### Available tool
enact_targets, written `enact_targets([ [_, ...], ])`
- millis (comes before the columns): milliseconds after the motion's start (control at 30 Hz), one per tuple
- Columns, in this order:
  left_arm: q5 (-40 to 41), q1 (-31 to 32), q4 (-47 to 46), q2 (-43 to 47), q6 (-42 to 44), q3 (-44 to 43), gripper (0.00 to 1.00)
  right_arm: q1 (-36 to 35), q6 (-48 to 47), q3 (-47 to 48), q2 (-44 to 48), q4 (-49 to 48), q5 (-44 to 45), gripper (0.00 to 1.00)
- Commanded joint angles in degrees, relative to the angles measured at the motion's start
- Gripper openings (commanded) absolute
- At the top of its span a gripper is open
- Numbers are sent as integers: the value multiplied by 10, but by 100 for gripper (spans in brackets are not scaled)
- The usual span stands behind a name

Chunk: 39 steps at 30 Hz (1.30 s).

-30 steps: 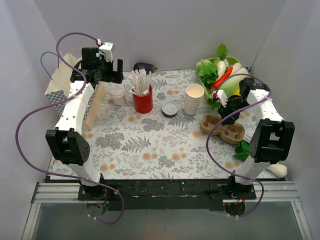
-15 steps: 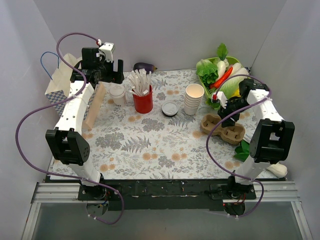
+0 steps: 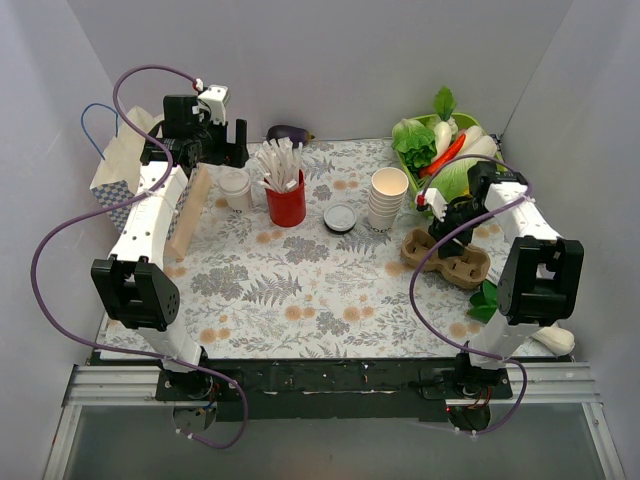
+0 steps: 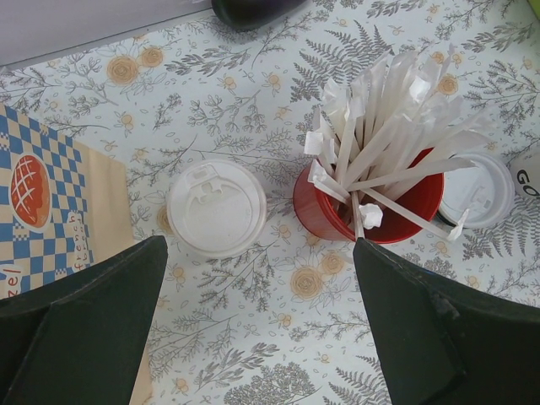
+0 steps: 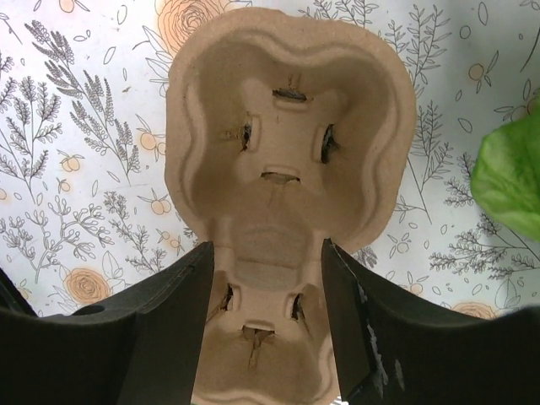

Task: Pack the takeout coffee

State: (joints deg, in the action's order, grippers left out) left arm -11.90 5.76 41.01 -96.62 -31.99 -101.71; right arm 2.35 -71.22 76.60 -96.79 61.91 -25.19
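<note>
The takeout coffee [image 3: 236,188], a cream-white cup with a white lid, stands at the back left beside the red cup of white sticks [image 3: 286,200]. In the left wrist view the coffee's lid [image 4: 216,207] lies just ahead of my open left gripper [image 4: 261,329], which hovers above it [image 3: 215,140]. A brown moulded cup carrier [image 3: 447,257] lies at the right. My right gripper [image 3: 445,222] hangs over it, open and empty, with its fingers on either side of the carrier's narrow middle [image 5: 278,245].
A checkered paper bag [image 3: 118,168] and a leaning wooden board [image 3: 190,212] stand at the left. A loose lid [image 3: 340,217] and a stack of lidless cups [image 3: 388,197] are mid-back. Vegetables [image 3: 440,145] fill the back right corner, an eggplant [image 3: 289,132] lies at the back, and a green leaf [image 3: 487,300] is near the right arm.
My right gripper has shifted a little to the left, over the cup carrier. The left arm and the objects have not moved.
</note>
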Motion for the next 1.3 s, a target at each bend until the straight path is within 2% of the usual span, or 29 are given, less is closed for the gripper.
enact_targets([
  [0, -7, 2, 5, 12, 1, -6, 93, -12, 20, -7, 8, -37, 16, 62],
  [267, -11, 2, 5, 13, 0, 0, 93, -12, 27, -15, 7, -50, 45, 62],
  [600, -14, 2, 6, 11, 0, 3, 93, -13, 27, -12, -1, -28, 37, 66],
  [1267, -15, 2, 6, 9, 0, 4, 93, -20, 44, -15, -10, -48, 51, 63],
])
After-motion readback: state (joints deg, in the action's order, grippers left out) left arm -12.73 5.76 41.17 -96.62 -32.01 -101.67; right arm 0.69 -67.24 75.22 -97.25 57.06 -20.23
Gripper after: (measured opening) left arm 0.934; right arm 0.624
